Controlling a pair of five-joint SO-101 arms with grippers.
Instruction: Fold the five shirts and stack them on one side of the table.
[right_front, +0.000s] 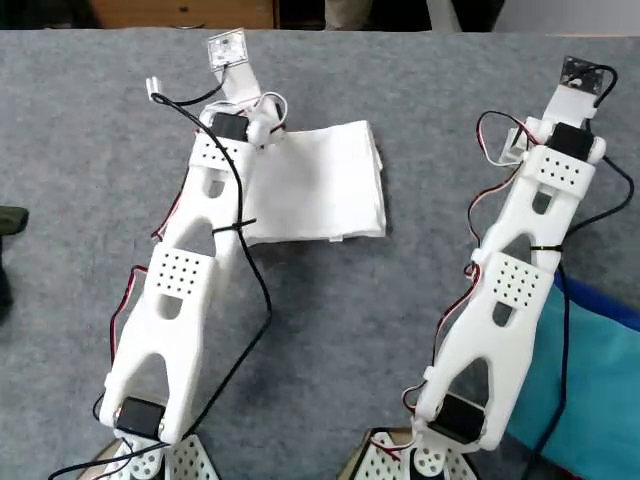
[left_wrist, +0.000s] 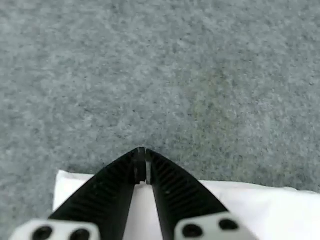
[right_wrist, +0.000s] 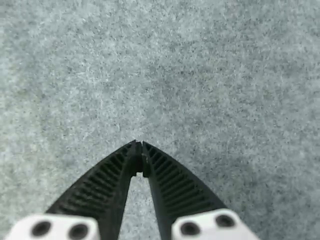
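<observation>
A white shirt (right_front: 320, 185) lies folded into a neat square on the grey table (right_front: 400, 100). It sits toward the far side of the table, in the middle. The left arm (right_front: 185, 280) stretches out over the left edge of the white shirt.

In the left wrist view, the left gripper (left_wrist: 141, 162) has its two black fingers pressed together at the tips. The tips are right at the edge of the white shirt (left_wrist: 265, 212), with the grey table past them. Nothing can be seen between the fingers.

The right arm (right_front: 520, 270) stretches toward the far right corner of the table, well apart from the white shirt. In the right wrist view, the right gripper (right_wrist: 139, 155) is also pressed together at the tips. It holds nothing, and there is just grey table under it.

A blue-green cloth (right_front: 590, 390) lies at the near right side of the table, beside the bottom of the right arm. A small dark thing (right_front: 10, 222) sits at the left edge of the table.
</observation>
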